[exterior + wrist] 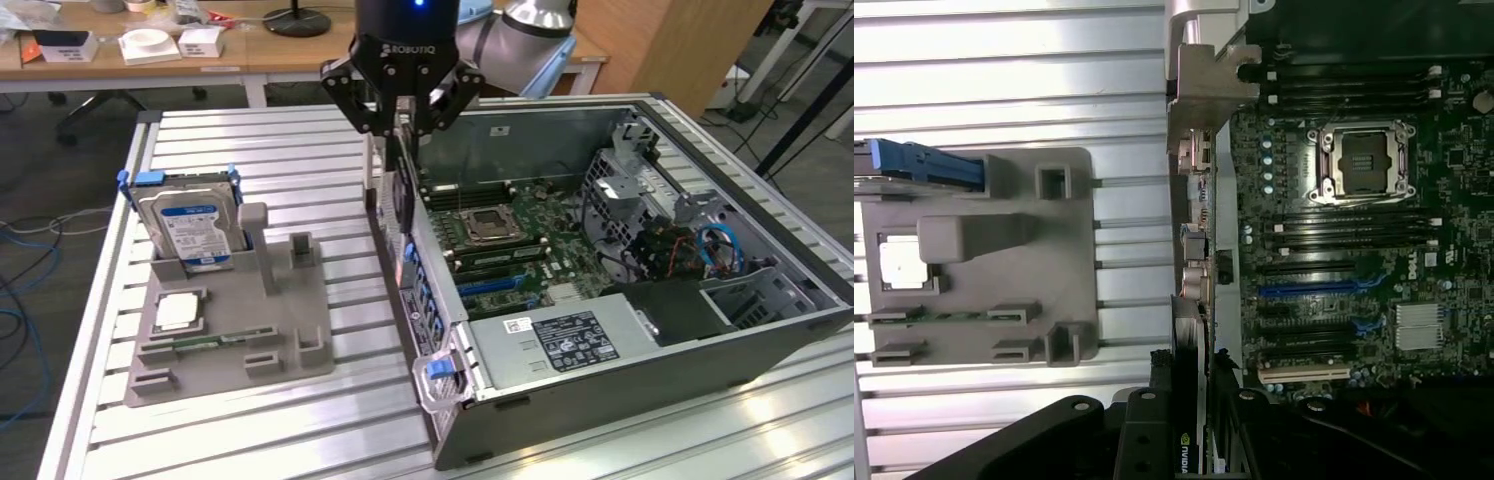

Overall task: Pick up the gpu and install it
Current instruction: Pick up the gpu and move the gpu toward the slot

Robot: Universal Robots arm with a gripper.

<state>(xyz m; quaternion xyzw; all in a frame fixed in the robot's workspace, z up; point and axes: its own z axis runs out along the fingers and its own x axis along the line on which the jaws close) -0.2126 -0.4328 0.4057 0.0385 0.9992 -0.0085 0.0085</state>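
My gripper [403, 122] is shut on the gpu [396, 185], which hangs edge-on below the fingers as a thin dark card. The card sits over the open computer case's wall [400, 250] on the exterior view's left, above the motherboard [514, 235]. In the wrist view the gpu [1189, 400] shows as a narrow card with a logo, gripped in my gripper [1189, 445], beside the motherboard [1354, 250] and its blue slot [1309, 289].
A grey holder tray [227, 330] on the slatted table holds a silver hard drive with a blue label [194, 225], a square chip [178, 310] and a memory stick [200, 343]. The power supply [561, 340] fills the case's near corner. Desks stand behind.
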